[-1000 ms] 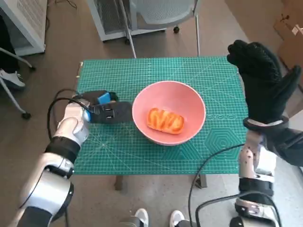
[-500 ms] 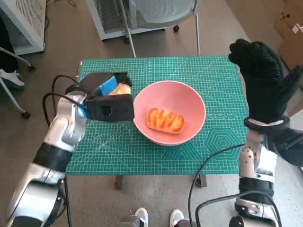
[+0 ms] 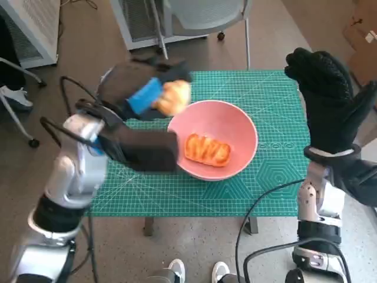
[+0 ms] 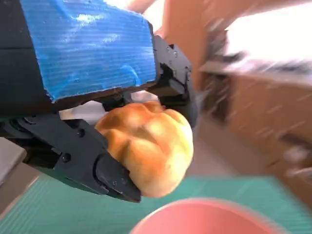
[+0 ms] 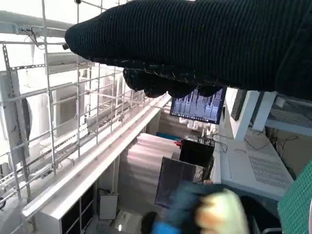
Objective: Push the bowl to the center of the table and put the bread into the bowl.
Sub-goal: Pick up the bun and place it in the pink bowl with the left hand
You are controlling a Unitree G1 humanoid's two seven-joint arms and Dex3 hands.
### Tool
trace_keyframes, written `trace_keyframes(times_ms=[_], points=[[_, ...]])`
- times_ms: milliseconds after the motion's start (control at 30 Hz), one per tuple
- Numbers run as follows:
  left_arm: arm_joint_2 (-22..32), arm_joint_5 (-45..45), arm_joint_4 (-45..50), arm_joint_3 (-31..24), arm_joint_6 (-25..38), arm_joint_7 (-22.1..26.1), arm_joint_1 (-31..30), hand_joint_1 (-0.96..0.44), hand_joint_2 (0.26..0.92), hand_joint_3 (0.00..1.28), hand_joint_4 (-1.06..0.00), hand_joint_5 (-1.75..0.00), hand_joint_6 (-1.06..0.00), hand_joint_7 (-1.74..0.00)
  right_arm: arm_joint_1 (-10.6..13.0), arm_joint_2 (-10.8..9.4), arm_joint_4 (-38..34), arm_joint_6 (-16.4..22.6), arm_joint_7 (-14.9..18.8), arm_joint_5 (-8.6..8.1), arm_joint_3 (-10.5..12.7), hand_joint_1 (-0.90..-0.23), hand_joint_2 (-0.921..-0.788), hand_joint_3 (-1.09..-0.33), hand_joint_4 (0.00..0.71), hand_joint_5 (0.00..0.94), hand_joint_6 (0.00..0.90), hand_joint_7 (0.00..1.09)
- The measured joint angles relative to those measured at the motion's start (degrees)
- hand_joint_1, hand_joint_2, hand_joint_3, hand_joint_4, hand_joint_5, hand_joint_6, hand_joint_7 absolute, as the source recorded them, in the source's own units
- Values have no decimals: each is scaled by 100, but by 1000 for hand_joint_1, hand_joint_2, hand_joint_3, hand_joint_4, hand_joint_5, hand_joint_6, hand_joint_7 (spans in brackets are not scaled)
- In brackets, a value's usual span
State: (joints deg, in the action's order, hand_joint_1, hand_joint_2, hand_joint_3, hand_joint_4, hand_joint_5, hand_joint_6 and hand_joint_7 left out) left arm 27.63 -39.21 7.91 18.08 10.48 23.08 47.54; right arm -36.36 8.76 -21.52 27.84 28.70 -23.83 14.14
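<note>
Holding a pale golden bread roll (image 3: 174, 96) between its black fingers (image 4: 105, 171), the left hand (image 3: 138, 94) hangs above the far left part of the green mat (image 3: 265, 177), just beside the far rim of the pink bowl (image 3: 242, 127). The roll is clear of the table and not yet over the bowl's hollow, as far as the head view shows. In the left wrist view the roll (image 4: 148, 145) bulges out past the fingers, so roughly half of it is uncovered, with the bowl's rim (image 4: 204, 217) showing below it. The bowl sits near the middle of the mat, and a glazed orange bun (image 3: 206, 150) already lies inside it.

The right hand (image 3: 327, 97), in its black glove, is raised beside the right edge of the table, fingers apart and holding nothing.

The roll looks light and soft, with a smooth, lobed crust that would dent under a hard squeeze. It is likely to spring back a little, so a gentle grip across its widest part seems the safest hold; pinching near one end could let it roll out. Being light, it should drop cleanly once the fingers part, though it may bounce or settle against the bun in the bowl. The bowl looks stiff and smooth, and probably slides easily on the mat if knocked.
</note>
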Motion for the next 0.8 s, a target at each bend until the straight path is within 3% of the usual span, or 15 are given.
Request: trace_keyframes(times_ms=[233,467,667,733,767,800], points=[[-444,-169,-254,478,-321,-7,203,2,917,38,-737,-1199,-671,-1036,68,17,54,-68,20,-62,6,-574,-921,-679,358,1,391,3],[-740,-258,-539,784,-657,-5,201,2,918,38,-736,-1205,-671,-1032,104,12,110,-108,20,-66,-13,-573,-921,-679,360,1,391,3],[-1044,-115,-1659,959,-1166,-134,411,3,920,94,-686,-1274,-594,-1090,202,22,202,-116,-22,-58,24,-574,-921,-678,366,4,388,2],[-1163,-70,-2071,1032,-1210,-112,408,3,920,145,-617,-1369,-552,-1109,238,17,264,-119,-41,-50,22,-574,-921,-679,370,5,391,3],[-1218,-49,-2240,1054,-1204,-90,403,71,921,176,-577,-1394,-512,-1016,250,17,284,-119,-51,-49,25,-574,-921,-680,370,6,392,3],[-1272,-23,-2414,1065,-1181,-49,393,168,921,226,-514,-1436,-488,-811,264,16,304,-120,-68,-47,25,-574,-921,-680,371,6,393,4]])
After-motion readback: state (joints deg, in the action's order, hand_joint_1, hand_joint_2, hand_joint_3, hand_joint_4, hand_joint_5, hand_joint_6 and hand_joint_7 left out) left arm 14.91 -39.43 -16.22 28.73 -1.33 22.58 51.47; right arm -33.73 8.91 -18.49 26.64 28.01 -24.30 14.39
